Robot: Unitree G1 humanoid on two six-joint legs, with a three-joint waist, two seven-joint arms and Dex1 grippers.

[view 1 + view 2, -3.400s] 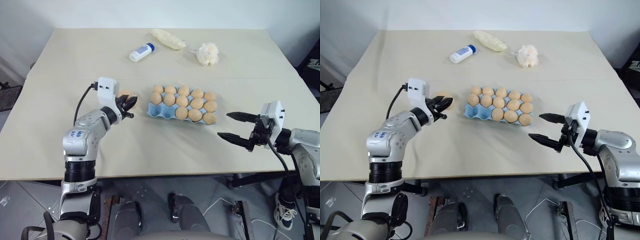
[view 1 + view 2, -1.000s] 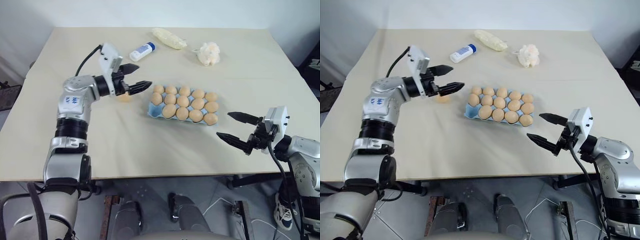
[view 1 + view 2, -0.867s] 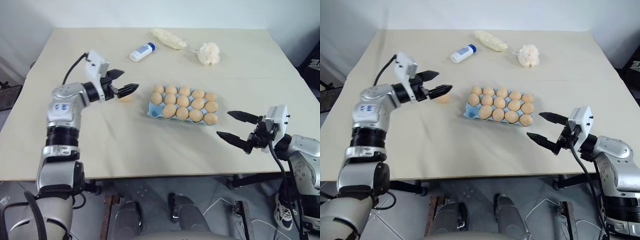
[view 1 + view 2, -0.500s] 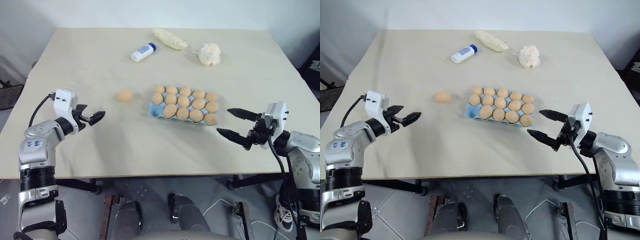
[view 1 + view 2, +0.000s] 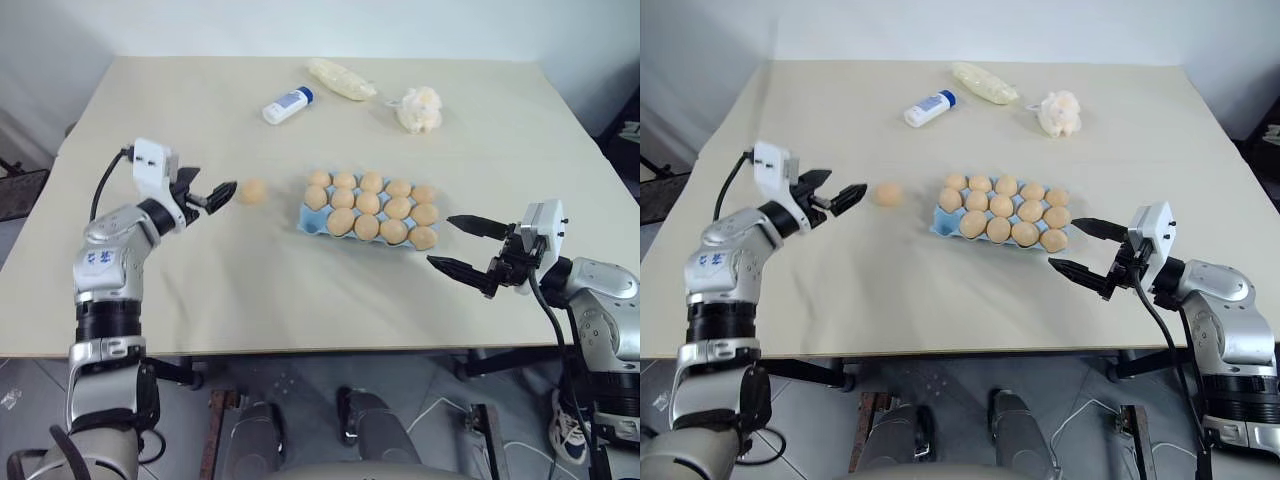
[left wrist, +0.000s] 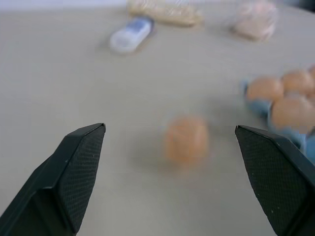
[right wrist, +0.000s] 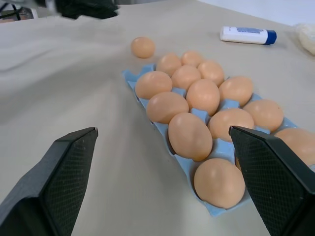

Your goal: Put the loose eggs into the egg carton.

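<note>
Here the left hand (image 5: 212, 193) gapes empty beside one loose egg (image 5: 252, 191) — right hand (image 5: 468, 247) open too.

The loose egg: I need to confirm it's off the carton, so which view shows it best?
The left eye view: the loose egg lies on the table, apart from the egg carton. The right eye view shows the same. The left wrist view blurs it between open fingers; the right wrist view shows it beyond the carton.

One egg (image 5: 888, 194) loose on table (image 5: 940, 290), left of carton (image 5: 940, 226). Left gripper (image 5: 840, 197) open beside egg; right gripper (image 5: 1078, 249) open, right of carton.
</note>
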